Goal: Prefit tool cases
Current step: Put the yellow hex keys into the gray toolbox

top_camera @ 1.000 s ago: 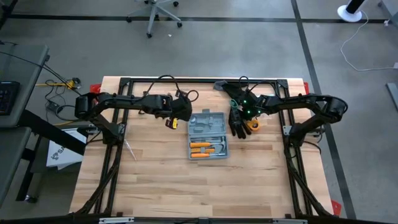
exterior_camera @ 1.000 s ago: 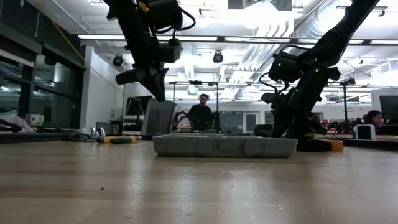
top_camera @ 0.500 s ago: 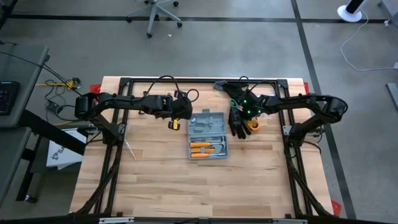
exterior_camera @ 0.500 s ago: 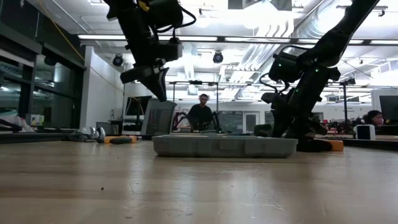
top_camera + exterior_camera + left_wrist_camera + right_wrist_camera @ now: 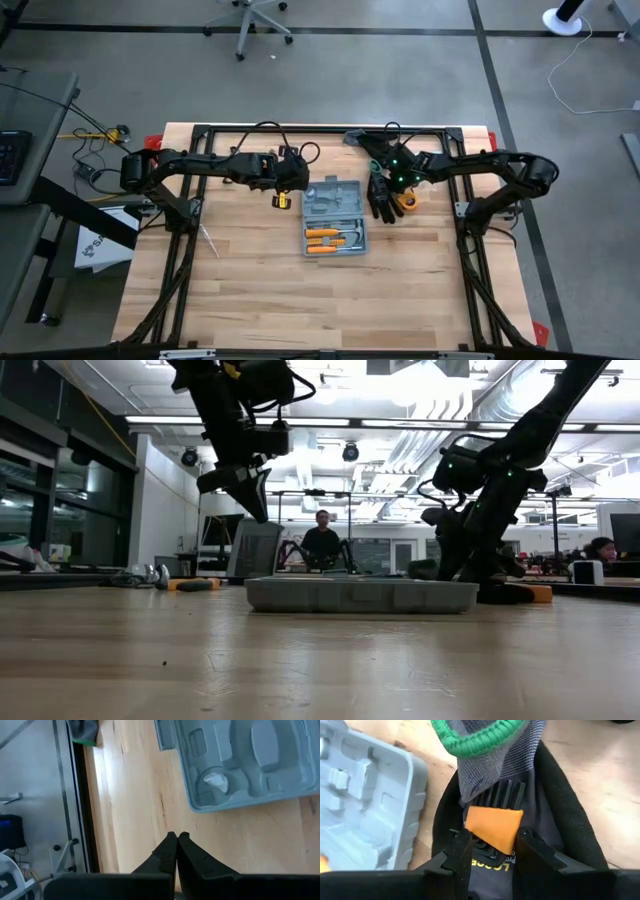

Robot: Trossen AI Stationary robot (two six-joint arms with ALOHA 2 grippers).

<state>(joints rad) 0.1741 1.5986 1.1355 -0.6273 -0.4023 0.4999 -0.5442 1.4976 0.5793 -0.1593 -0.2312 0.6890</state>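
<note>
The table (image 5: 260, 290) is pale wood with thin dark grain lines, smooth and a little shiny; the tool case (image 5: 355, 815) is grey-blue plastic, matt and smooth, pressed into bumpy shapes; the glove (image 5: 495, 780) is knitted grey cloth with a green knitted cuff and a black rubbery part; the orange piece (image 5: 494, 828) looks like smooth matt plastic; the right gripper (image 5: 492, 855) has dull black fingers.

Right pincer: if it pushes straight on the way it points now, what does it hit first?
Probably the orange piece between the right pincer's tips, lying on the glove; depth is unclear.
</note>
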